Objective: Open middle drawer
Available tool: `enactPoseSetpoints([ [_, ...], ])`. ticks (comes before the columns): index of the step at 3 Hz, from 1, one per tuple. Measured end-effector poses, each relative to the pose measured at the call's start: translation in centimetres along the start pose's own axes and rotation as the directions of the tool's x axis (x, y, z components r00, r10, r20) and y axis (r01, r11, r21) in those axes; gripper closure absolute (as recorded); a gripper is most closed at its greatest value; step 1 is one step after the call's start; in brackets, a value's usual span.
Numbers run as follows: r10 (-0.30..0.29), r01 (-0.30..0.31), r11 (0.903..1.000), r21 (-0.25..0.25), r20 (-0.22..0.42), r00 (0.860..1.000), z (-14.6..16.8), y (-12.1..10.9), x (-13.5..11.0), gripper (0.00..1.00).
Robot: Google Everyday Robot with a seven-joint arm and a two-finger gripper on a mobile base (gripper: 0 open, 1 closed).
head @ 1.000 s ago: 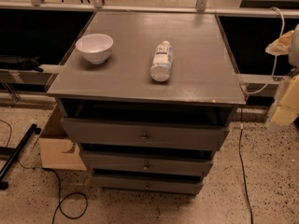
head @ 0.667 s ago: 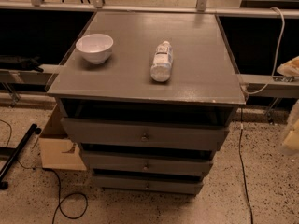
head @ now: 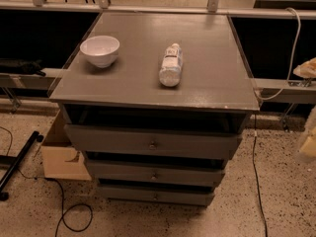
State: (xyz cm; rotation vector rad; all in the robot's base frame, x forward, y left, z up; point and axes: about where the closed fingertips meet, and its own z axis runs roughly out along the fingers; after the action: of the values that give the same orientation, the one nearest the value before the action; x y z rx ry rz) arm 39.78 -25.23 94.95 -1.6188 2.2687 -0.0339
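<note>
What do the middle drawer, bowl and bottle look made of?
The middle drawer: likely wood, matte grey paint; small shiny knob, likely metal. The bowl: glossy white, ceramic or plastic. The bottle: translucent with a label, probably plastic. The gripper hangs at the right edge.

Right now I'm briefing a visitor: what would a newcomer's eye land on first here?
A white bowl and a plastic bottle lying on its side sit on the grey cabinet top. Below, the middle drawer of three appears shut. The gripper is a pale shape at the right edge, clear of the cabinet.
</note>
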Motion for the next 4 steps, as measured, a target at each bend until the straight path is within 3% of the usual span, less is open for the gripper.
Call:
enactPoseSetpoints([
  [2,0.069,-0.058,0.9930,-0.103,0.113,0.991,2.5,3.4,2.7,0.00],
  [3,0.103,-0.064,0.9826,-0.174,0.221,0.970,3.5,5.0,2.8,0.00],
  [4,0.104,-0.018,0.9667,-0.255,0.328,0.939,4.6,5.6,1.6,0.00],
])
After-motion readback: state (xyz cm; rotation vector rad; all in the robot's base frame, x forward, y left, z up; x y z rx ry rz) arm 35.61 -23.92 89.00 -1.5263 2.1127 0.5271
